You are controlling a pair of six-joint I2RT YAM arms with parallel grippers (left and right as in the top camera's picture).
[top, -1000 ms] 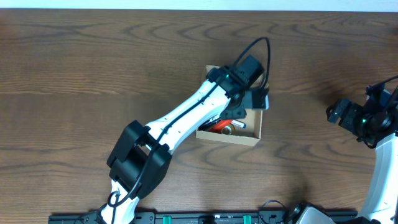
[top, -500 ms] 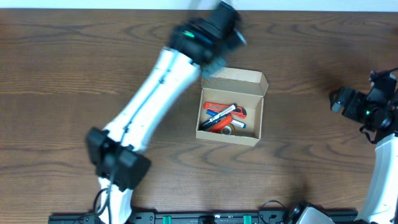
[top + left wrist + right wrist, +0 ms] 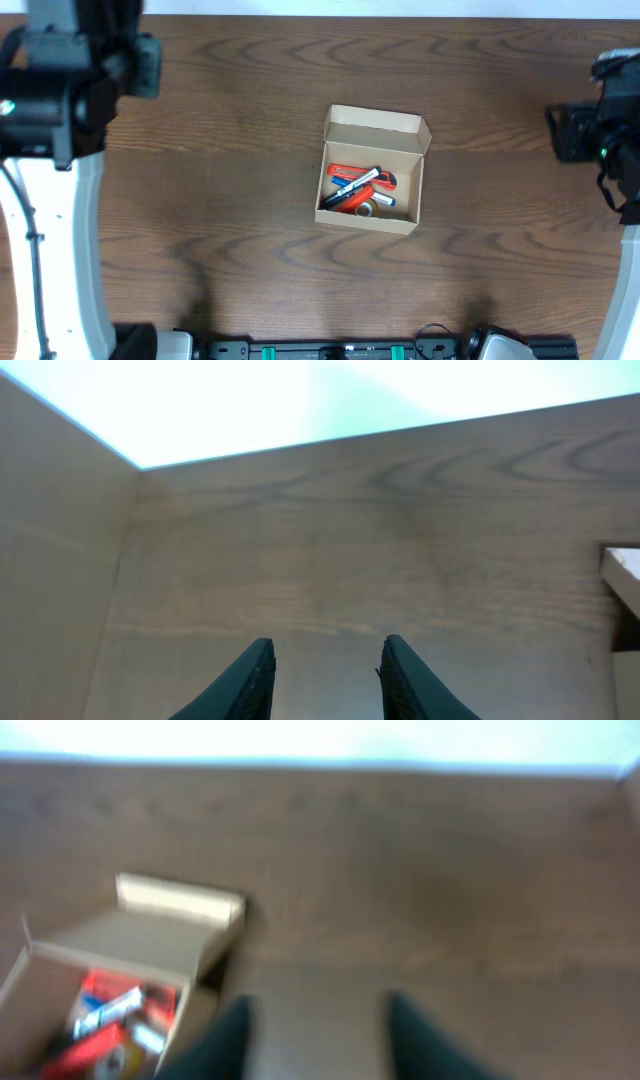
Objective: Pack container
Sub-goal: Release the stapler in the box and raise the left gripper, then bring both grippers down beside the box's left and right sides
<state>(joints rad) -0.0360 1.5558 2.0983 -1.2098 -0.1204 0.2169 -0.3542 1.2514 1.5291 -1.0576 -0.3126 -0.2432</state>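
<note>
The container (image 3: 366, 221) is a small tan cardboard box in the middle of the table, its flap lid (image 3: 377, 122) standing open at the back. Inside lie a red item (image 3: 345, 172), a black marker (image 3: 357, 182) and a tape roll (image 3: 364, 210). My left arm (image 3: 60, 90) is at the far left back corner, well away from the box. My left gripper (image 3: 328, 645) is open over bare wood, nothing between its fingers. My right arm (image 3: 600, 130) is at the far right. My right gripper (image 3: 318, 1005), blurred, is mostly closed and empty, with the container (image 3: 130, 945) to its lower left.
The dark wooden table (image 3: 250, 270) stretches around the box on all sides. Its pale back edge (image 3: 320, 8) runs along the top. A black rail (image 3: 330, 350) with the arm bases lines the front edge. A pale cardboard corner (image 3: 622, 570) shows at the right of the left wrist view.
My left arm has swung from over the box out to the far left back corner, uncovering the box. My right arm has shifted a little toward the back.
</note>
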